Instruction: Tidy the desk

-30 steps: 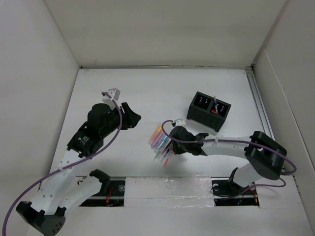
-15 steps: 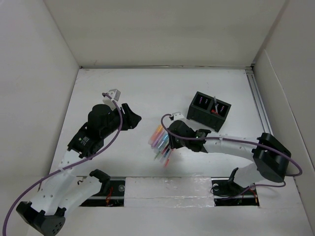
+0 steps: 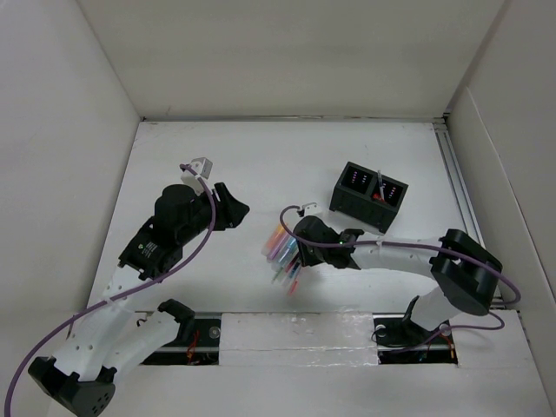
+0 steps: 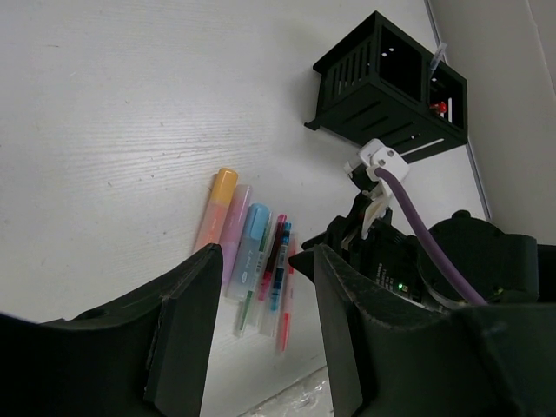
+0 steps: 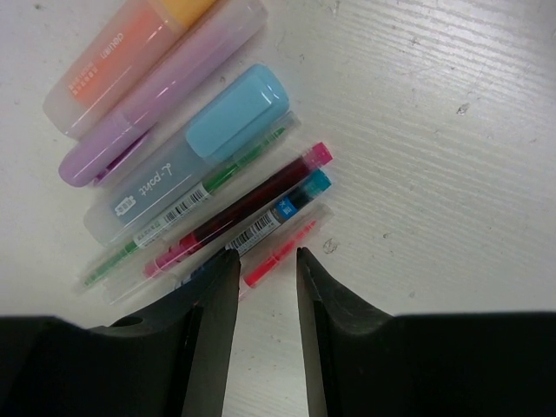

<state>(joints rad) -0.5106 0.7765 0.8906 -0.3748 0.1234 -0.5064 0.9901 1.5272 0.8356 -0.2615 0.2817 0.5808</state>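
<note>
1. The right fingers (image 5: 213,330) are standing narrowly apart, empty, astride the red pen (image 5: 280,253); closing here is risking pinching the blue pen (image 5: 261,228) just beside it too.
2. A skewed grip is risking scattering the row (image 3: 282,252) across the tabletop (image 3: 261,156) lying beneath everything.
3. The left fingers (image 4: 187,330), partly open and empty, are hovering left of the row, offering no help.

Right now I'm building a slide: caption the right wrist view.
Open right gripper over highlighters and pens lying on the white desk, jaws either side of a thin red pen.
</note>
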